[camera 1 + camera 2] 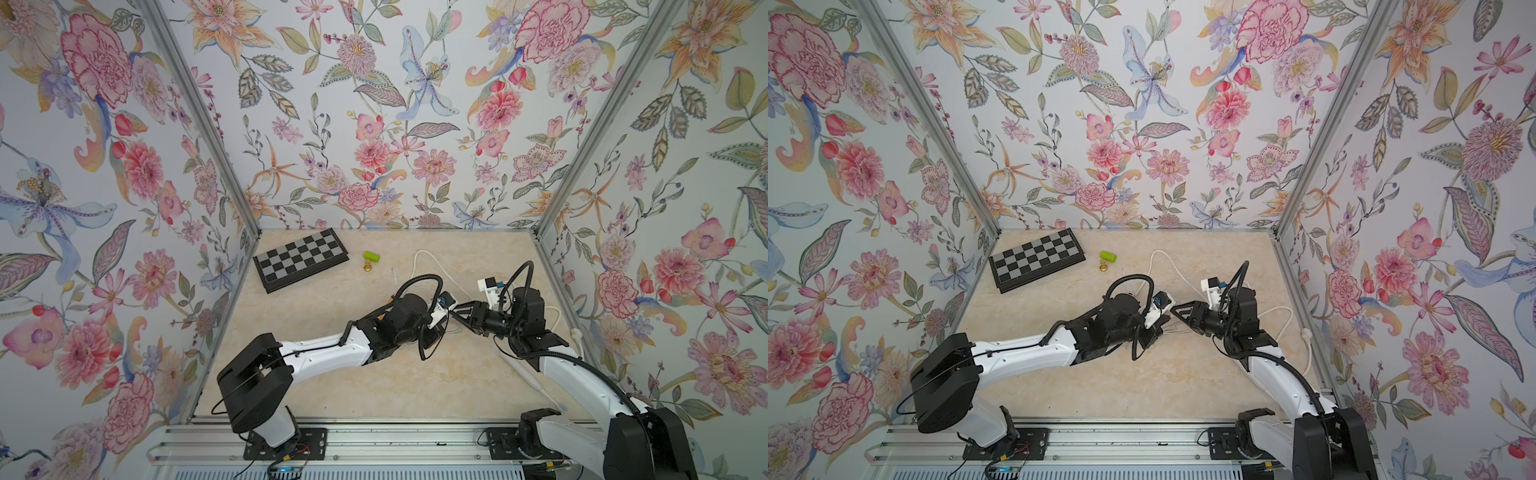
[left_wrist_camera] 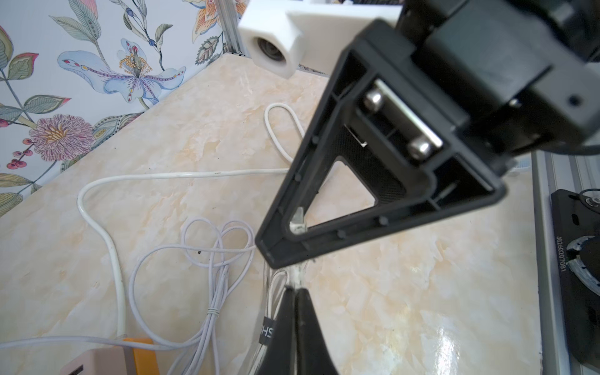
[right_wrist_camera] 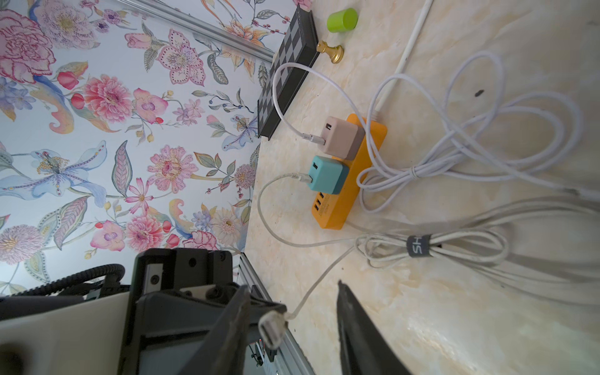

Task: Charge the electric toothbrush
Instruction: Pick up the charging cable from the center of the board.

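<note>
Currently, the left gripper (image 2: pixel 296 292) is clenched on the charging cable (image 2: pixel 297 276) just behind its plug (image 3: pixel 271 328). The right gripper (image 3: pixel 292 292) has its fingers parted around the plug, not yet touching it. The electric toothbrush (image 1: pixel 530 376) lies flat near the right edge of the counter (image 1: pixel 332 386), partly beneath the right arm (image 1: pixel 582 374).
</note>
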### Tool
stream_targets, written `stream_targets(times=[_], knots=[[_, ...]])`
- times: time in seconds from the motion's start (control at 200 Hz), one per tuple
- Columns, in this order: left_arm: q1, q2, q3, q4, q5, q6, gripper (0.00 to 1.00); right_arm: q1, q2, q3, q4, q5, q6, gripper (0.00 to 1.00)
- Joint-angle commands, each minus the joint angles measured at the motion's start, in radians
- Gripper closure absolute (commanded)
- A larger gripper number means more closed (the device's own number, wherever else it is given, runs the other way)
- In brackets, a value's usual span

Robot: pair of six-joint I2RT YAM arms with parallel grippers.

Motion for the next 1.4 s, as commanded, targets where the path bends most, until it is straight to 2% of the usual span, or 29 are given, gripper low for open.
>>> stream_targets(times=[0.0, 0.4, 0.46, 0.52, 0.605, 0.745, 1.126, 1.396], knots=[[0.011, -0.025, -0.008, 0.022, 0.010, -0.020, 1.00, 0.006, 0.005, -0.010, 0.127, -0.007, 0.033, 0.65], [0.012, -0.012, 0.012, 0.011, 0.015, -0.023, 1.00, 0.005, -0.024, -0.037, 0.134, 0.010, 0.004, 1.00], [0.016, -0.017, 0.007, 0.014, 0.017, -0.038, 1.00, 0.005, -0.028, -0.039, 0.140, 0.011, 0.005, 1.00], [0.029, -0.025, -0.006, 0.029, 0.065, -0.062, 0.88, 0.006, -0.038, -0.045, 0.168, 0.000, 0.005, 1.00], [0.060, -0.025, -0.027, 0.074, 0.198, -0.104, 0.71, 0.006, -0.053, -0.058, 0.224, -0.026, 0.001, 1.00], [0.079, -0.023, -0.027, 0.104, 0.318, -0.124, 0.62, 0.010, -0.075, -0.069, 0.266, -0.051, -0.029, 1.00], [0.102, 0.012, 0.026, 0.139, 0.507, -0.143, 0.74, 0.015, -0.149, -0.117, 0.343, -0.039, -0.094, 1.00], [0.110, 0.041, 0.072, 0.136, 0.528, -0.156, 0.78, 0.019, -0.193, -0.158, 0.414, -0.044, -0.114, 1.00]])
